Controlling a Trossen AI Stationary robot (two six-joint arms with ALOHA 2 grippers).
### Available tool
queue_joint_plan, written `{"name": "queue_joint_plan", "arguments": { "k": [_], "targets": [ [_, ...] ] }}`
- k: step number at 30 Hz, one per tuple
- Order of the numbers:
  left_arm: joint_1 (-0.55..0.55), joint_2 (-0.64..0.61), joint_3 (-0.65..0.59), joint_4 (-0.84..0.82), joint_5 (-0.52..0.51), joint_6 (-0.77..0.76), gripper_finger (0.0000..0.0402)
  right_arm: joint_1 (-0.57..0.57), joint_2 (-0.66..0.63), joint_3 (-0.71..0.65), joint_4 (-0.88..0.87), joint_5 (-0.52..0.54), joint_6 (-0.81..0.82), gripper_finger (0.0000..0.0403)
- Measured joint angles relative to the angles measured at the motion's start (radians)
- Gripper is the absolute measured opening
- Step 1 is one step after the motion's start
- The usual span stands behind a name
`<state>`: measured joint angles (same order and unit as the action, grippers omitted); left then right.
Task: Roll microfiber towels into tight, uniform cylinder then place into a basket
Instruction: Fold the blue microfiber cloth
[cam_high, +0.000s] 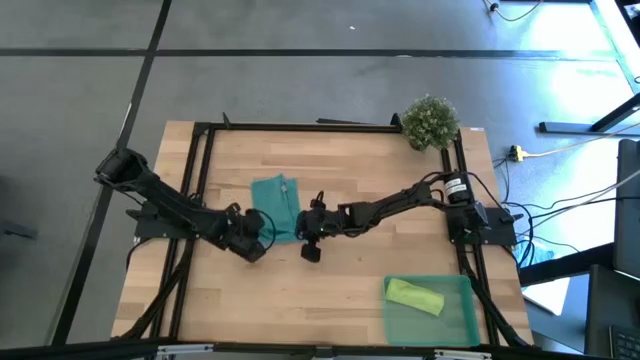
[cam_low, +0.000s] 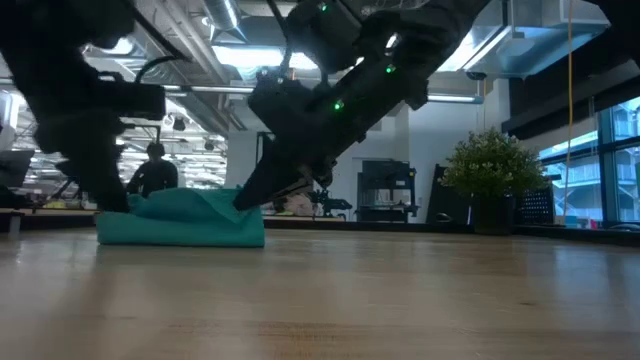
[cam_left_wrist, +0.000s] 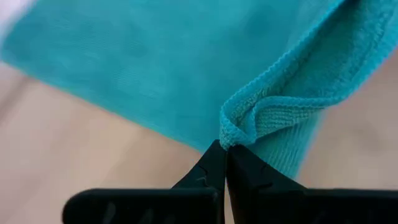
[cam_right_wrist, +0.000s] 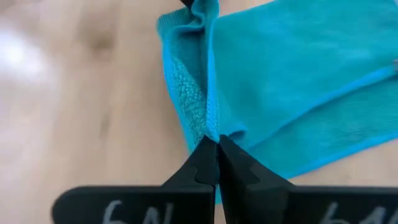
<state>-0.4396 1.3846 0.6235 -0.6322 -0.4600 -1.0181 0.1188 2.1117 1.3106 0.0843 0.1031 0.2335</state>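
Observation:
The teal towel (cam_high: 275, 203) lies partly folded on the table's middle; it also shows in the low view (cam_low: 185, 225) as a low heap. My left gripper (cam_high: 262, 230) is shut on its near left part, and my right gripper (cam_high: 303, 228) is shut on its near right part. The lime green towel (cam_high: 413, 295) lies rolled inside the translucent green basket (cam_high: 462, 322) at the near right. My left gripper pinches a bunched fold of the teal towel's hemmed edge (cam_left_wrist: 241, 126) between its two fingertips. The rest of the towel lies spread on the table beyond the fingers. My right gripper pinches a fold along the towel's edge (cam_right_wrist: 200, 127) between its two fingertips, slanting down from the right. The cloth ridges up from the fingers toward the other gripper, and the rest lies on the table.
A small bushy plant (cam_high: 431, 121) stands at the far right corner. A black frame (cam_high: 300, 127) runs along the table's far edge and sides. Bare wood shows at the near middle (cam_high: 290, 300).

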Motion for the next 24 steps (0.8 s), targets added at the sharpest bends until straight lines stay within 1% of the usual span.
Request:
{"name": "queue_joint_plan", "arguments": {
  "k": [2,7,10,15,18,22,24],
  "targets": [
    [-0.039,0.000,-0.001,0.030,0.026,-0.002,0.0000,0.025,0.000,0.000,-0.003,-0.003,0.009,0.0004],
    [-0.136,0.000,-0.002,0.121,0.081,-0.001,0.0000,0.085,0.000,-0.001,-0.005,-0.050,0.054,0.0004],
    [-0.194,0.000,-0.002,0.158,0.097,0.002,0.0000,0.117,0.000,-0.001,-0.001,-0.053,0.055,0.0004],
    [-0.289,0.000,-0.002,0.245,0.104,0.011,0.0000,0.166,0.000,-0.001,0.007,-0.112,0.077,0.0004],
    [-0.343,0.000,-0.002,0.336,0.107,0.009,0.0000,0.195,0.000,-0.001,0.017,-0.148,0.101,0.0004],
    [-0.405,0.001,-0.002,0.459,0.107,0.008,0.0000,0.233,0.000,-0.001,0.046,-0.222,0.129,0.0004],
    [-0.427,0.001,-0.001,0.484,0.108,0.007,0.0000,0.248,0.000,-0.001,0.080,-0.230,0.128,0.0004]
  ]
}}
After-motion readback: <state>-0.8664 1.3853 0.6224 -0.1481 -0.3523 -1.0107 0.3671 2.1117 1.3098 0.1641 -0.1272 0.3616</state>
